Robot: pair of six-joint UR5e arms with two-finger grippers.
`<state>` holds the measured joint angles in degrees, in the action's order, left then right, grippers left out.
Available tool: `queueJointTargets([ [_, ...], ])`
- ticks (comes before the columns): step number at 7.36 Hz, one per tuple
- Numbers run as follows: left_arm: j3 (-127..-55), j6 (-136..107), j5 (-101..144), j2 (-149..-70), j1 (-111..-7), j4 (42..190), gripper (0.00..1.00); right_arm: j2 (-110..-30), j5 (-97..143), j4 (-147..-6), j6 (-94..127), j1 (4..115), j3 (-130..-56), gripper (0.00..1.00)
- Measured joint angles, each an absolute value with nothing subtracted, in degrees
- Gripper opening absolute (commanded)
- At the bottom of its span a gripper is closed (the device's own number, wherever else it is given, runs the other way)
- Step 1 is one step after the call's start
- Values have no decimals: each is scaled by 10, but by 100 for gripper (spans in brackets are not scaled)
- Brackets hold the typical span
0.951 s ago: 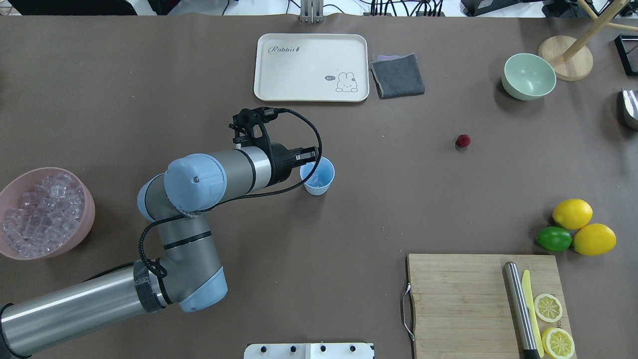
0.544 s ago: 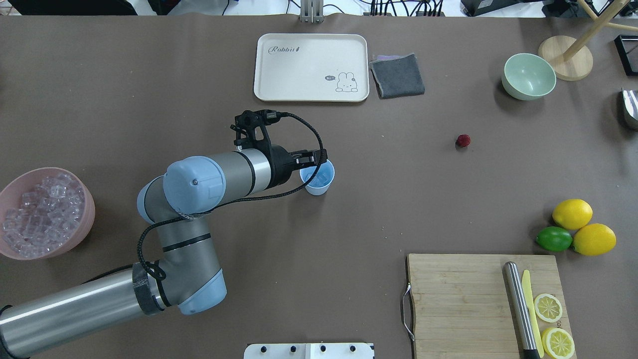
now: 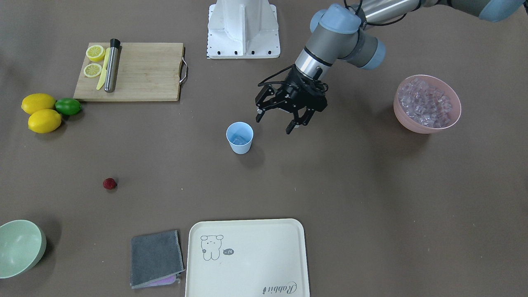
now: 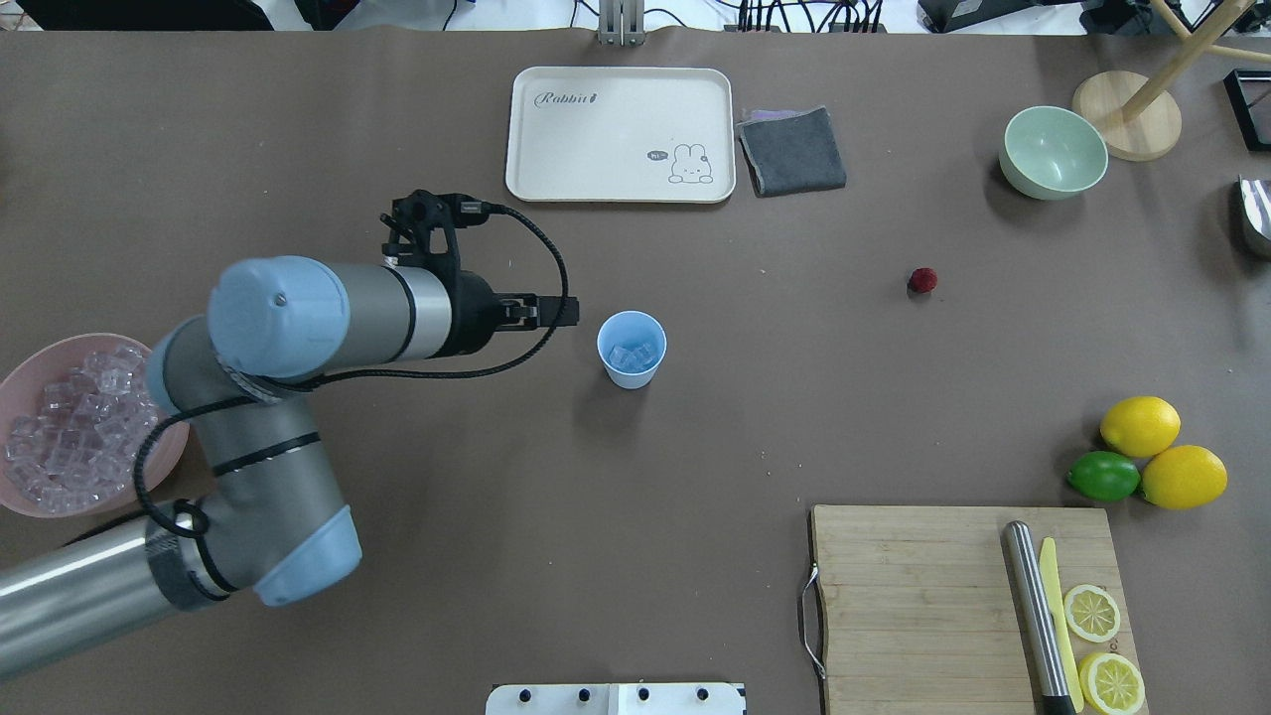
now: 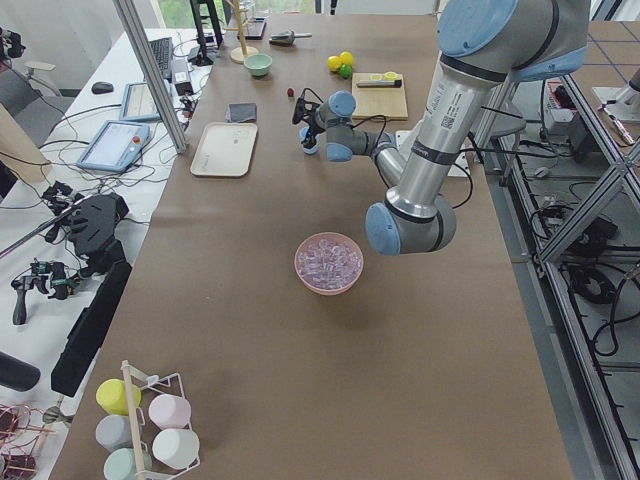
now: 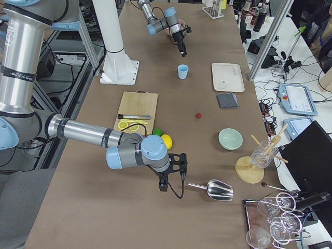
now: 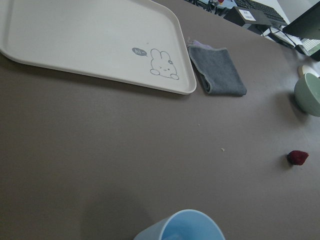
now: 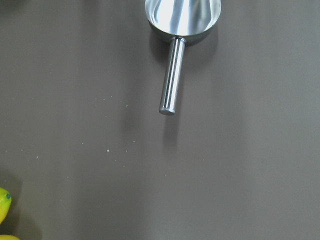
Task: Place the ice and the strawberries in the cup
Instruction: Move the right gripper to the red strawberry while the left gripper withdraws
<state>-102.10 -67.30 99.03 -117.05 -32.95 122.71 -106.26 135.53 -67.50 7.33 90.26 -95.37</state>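
Observation:
The light-blue cup (image 4: 632, 365) stands upright mid-table with a few clear ice cubes (image 4: 634, 354) inside; it also shows in the front view (image 3: 239, 145) and at the bottom of the left wrist view (image 7: 180, 227). More ice (image 3: 427, 103) fills the pink bowl (image 4: 175, 437). The strawberry (image 4: 922, 280) lies alone on the table, far from the cup, and shows as well in the front view (image 3: 109, 183) and the left wrist view (image 7: 298, 157). My left gripper (image 3: 275, 123) hangs open and empty beside the cup, on the pink bowl's side. My right gripper (image 6: 174, 176) hovers near a metal scoop (image 8: 172, 75); it is open and empty.
A cream rabbit tray (image 4: 621, 134) and a grey cloth (image 4: 792, 151) lie at the far edge. A pale green bowl (image 4: 1053, 152) sits far right. Two lemons and a lime (image 4: 1104, 476) sit beside a cutting board (image 4: 923, 596) with a knife, a steel rod and lemon slices.
My left gripper has pulled back from over the cup toward the pink bowl. The ice cubes in the cup are now uncovered.

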Motion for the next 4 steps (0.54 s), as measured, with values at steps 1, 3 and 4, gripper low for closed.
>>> queueJointTargets([
  [1, -1079, -612, 1018, -1145, -357, 1129, 99, -1063, 1355, -675, 73, 903, -954, 100],
  [3, -1161, -482, 1071, -1065, -428, 1025, 99, -1062, 1354, -674, 73, 903, -955, 100],
  [4, -1171, -392, 1128, -1019, -490, 1013, 99, -1061, 1354, -674, 77, 903, -957, 100],
])
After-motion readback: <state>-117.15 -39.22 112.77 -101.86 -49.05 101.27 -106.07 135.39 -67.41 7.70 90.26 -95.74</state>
